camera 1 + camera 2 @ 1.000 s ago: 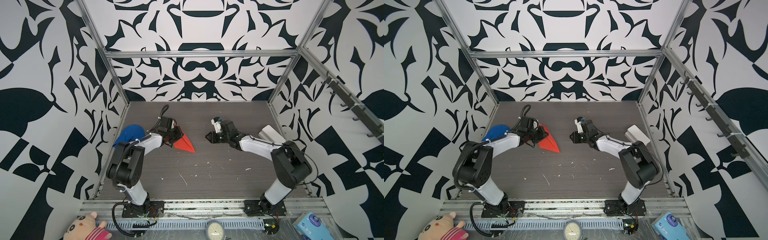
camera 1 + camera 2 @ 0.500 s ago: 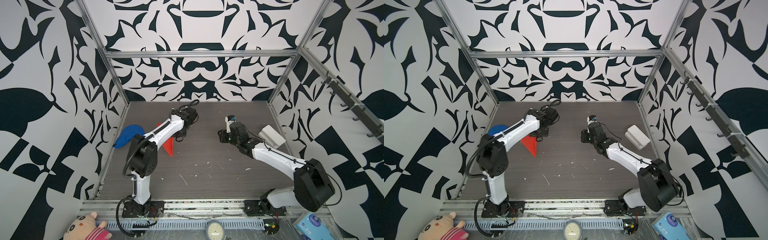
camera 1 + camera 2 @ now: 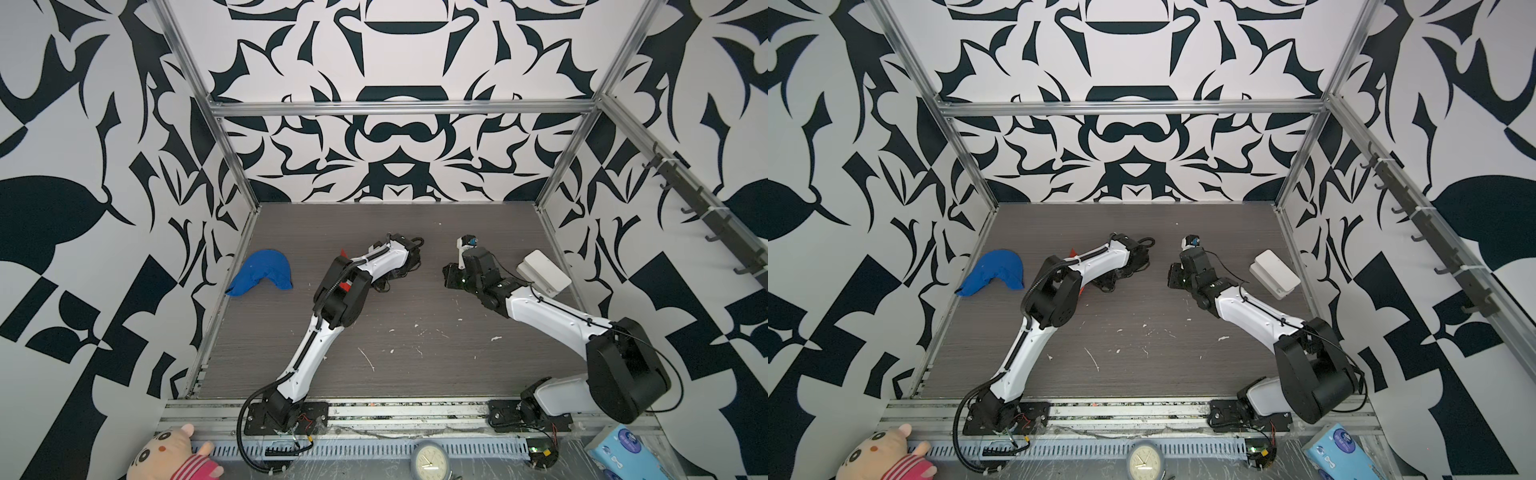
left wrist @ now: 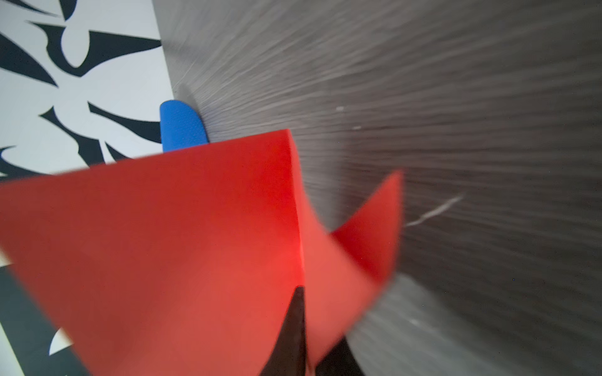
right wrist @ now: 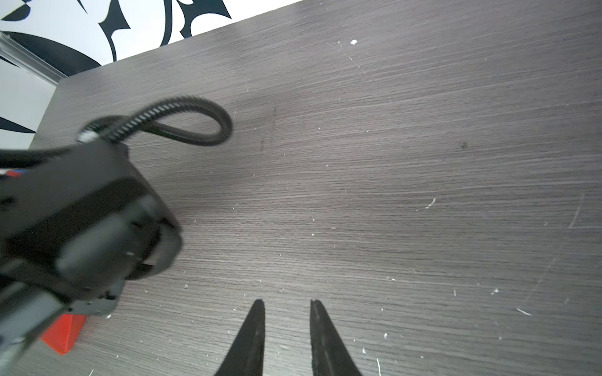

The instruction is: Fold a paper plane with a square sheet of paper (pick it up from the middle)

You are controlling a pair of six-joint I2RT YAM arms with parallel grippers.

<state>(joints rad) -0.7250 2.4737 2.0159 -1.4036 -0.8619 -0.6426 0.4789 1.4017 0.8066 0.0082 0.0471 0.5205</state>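
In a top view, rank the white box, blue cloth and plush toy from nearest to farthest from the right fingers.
1. white box, close by on the right.
2. blue cloth, across on the left.
3. plush toy, front left corner, lowest in view.

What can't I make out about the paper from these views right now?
- Both top views: the left arm covers the red paper; only slivers show, folds unreadable.
- Left wrist view: paper runs off the frame edges; table behind is motion-blurred.
- Right wrist view: only one red corner shows beneath the blurred left arm.
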